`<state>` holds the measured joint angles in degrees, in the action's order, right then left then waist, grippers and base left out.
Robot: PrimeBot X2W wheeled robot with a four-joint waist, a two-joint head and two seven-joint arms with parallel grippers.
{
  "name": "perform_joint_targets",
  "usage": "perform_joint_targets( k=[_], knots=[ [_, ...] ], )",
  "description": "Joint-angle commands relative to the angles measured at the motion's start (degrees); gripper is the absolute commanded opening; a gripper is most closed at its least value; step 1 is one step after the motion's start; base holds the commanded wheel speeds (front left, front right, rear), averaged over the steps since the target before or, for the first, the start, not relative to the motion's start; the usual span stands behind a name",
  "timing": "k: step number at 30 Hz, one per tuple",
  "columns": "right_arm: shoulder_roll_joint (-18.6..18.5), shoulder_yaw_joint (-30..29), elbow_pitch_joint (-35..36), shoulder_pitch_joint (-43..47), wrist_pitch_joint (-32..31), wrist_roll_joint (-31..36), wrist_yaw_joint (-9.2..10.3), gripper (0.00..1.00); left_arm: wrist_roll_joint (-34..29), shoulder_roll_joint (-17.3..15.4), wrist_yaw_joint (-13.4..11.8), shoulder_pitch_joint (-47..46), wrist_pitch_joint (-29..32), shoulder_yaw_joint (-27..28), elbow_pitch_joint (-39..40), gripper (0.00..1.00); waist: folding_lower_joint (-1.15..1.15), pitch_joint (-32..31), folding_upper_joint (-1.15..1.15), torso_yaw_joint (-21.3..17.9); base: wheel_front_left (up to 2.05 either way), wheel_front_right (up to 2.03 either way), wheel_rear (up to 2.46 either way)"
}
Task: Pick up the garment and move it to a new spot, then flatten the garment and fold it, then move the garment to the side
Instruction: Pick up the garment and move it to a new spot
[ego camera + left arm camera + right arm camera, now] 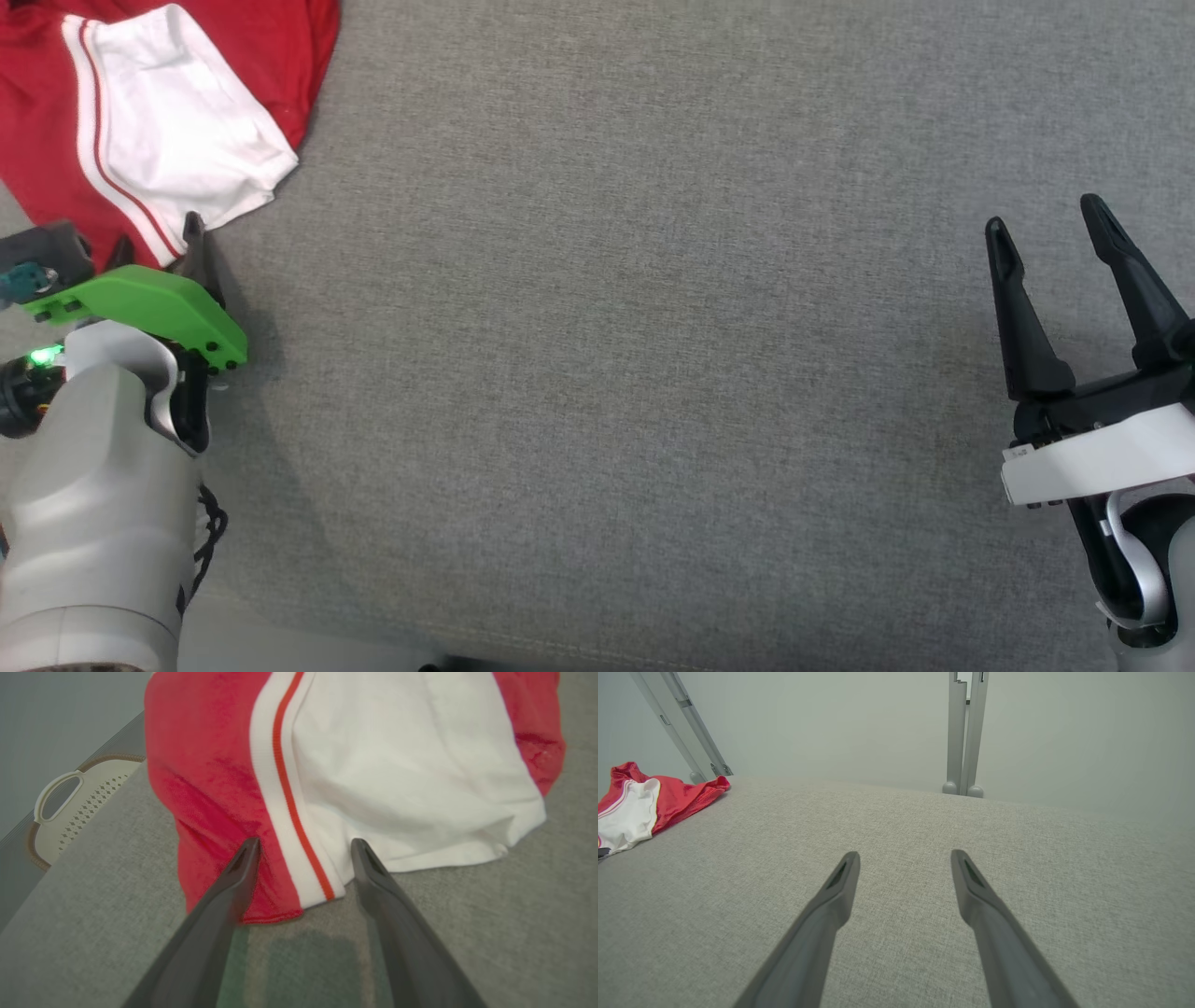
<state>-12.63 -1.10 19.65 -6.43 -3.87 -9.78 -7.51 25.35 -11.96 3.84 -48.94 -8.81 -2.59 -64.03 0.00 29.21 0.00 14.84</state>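
Observation:
The garment is red with a white panel and striped trim, bunched at the far left corner of the grey surface; it also shows in the left wrist view and small at the left of the right wrist view. My left gripper is open right at the garment's near hem, and in its own view the left gripper has its fingertips straddling the striped edge with nothing pinched. My right gripper stands open far to the right over bare fabric, seen too as the right gripper, holding nothing.
A grey fabric-covered table spreads between the arms. A pale perforated basket sits below the table's edge beside the garment. Two grey metal posts stand behind the far edge against a plain wall.

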Motion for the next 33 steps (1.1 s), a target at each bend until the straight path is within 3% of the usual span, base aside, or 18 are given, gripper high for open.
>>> perform_joint_targets(
  k=[1, 2, 3, 4, 13, 19, 27, 33],
  knots=[
    [-0.2, -0.2, 0.2, -1.0, 0.3, 0.4, 0.04, 1.0, 0.8, -0.5, 0.6, -1.1, 1.0, 0.2, -1.9, 1.0, 0.0, 2.3, 0.0, -2.3, 0.0, 0.0, 0.0],
    [-0.2, -0.3, 0.2, -1.1, 0.3, 0.4, 0.04, 1.0, 1.0, -0.5, 0.8, -1.5, 1.2, 0.2, -3.0, 0.97, 0.0, 2.3, 0.0, -2.4, 0.0, 0.0, 0.0],
    [-0.3, -0.3, 0.2, -1.2, 0.3, 0.5, 0.04, 1.0, 1.2, -0.7, 1.1, -1.8, 1.1, 0.3, -4.1, 0.83, 0.0, 2.2, 0.0, -2.4, 0.0, 0.0, 0.0],
    [-0.4, -0.4, 0.2, -1.2, 0.4, 0.6, 0.04, 1.0, 1.4, -0.9, 1.3, -2.1, 1.0, 0.3, -5.1, 0.0, 0.0, 1.9, 0.0, -2.5, 0.0, 0.0, 0.0],
    [-0.1, 0.8, -1.2, -2.0, 2.6, 0.1, 0.04, 1.0, 1.3, -5.0, 0.5, -0.1, -6.0, 1.6, -5.1, 0.0, 0.0, -4.4, 0.0, -3.3, 0.0, 0.0, 0.0],
    [0.9, 2.5, -2.7, -0.4, 4.0, -0.4, 0.04, 1.0, -0.1, -6.1, -1.9, 6.3, -6.4, 3.8, 4.9, 0.0, 0.0, -11.2, 0.0, -4.1, 0.0, 0.0, 0.0],
    [2.4, 4.1, -5.1, 3.1, 6.0, -1.3, 0.04, 1.0, -3.7, -3.0, -4.4, 19.9, -6.4, 4.7, 24.4, 0.0, 0.0, -18.7, 0.0, -6.1, 0.0, 0.0, 0.0],
    [3.5, 5.1, -6.4, 5.0, 7.2, -2.0, 0.04, 1.0, -5.8, 1.6, -3.9, 28.2, -3.4, -1.1, 37.4, 0.0, 0.0, -21.2, 0.0, -10.8, 0.0, 0.0, 0.0]
  ],
)
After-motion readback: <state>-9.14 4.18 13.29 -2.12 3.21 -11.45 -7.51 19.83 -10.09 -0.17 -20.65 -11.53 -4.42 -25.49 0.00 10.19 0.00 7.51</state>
